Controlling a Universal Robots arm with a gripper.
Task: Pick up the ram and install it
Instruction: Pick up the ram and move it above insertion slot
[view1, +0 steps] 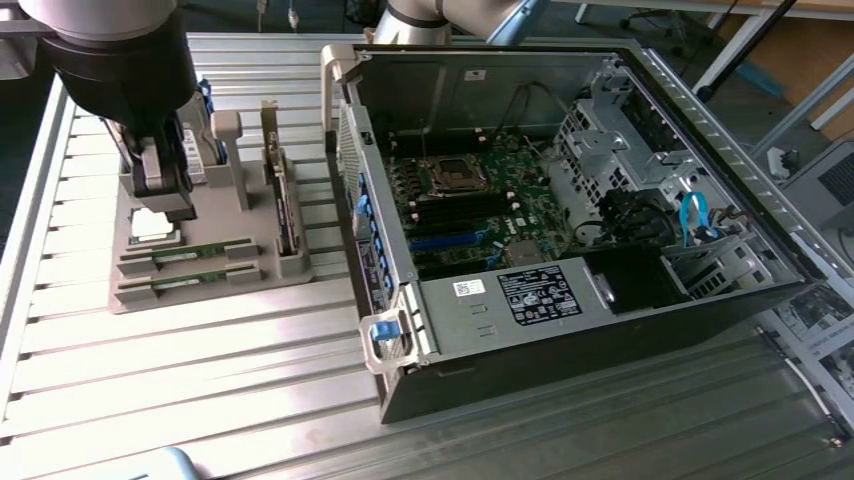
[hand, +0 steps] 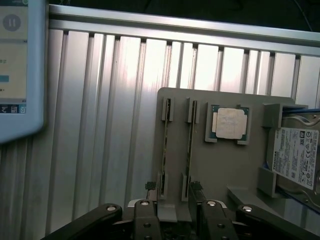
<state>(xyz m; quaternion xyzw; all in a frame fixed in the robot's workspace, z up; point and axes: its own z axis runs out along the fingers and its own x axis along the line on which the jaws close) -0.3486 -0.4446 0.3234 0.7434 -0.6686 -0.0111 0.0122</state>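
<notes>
Two ram sticks (view1: 187, 251) (view1: 187, 283) lie on edge in slots of a grey holder (view1: 254, 285) at the exterior view's left. The wrist view shows them edge-on as thin green strips (hand: 165, 145) (hand: 189, 145). My gripper (view1: 163, 203) hangs over the holder's far part, above the square silver CPU (view1: 151, 228), apart from the sticks. In the wrist view my gripper (hand: 173, 188) is open, its fingertips (hand: 150, 187) straddling the near ends of both sticks with nothing held.
An open computer case (view1: 694, 300) lies at the exterior view's right, its motherboard (view1: 467, 215) and memory slots exposed. On the holder also stand a hard drive (hand: 297, 156) and an expansion card (view1: 280, 205). A screen (hand: 20, 70) sits on the slatted table (view1: 200, 380).
</notes>
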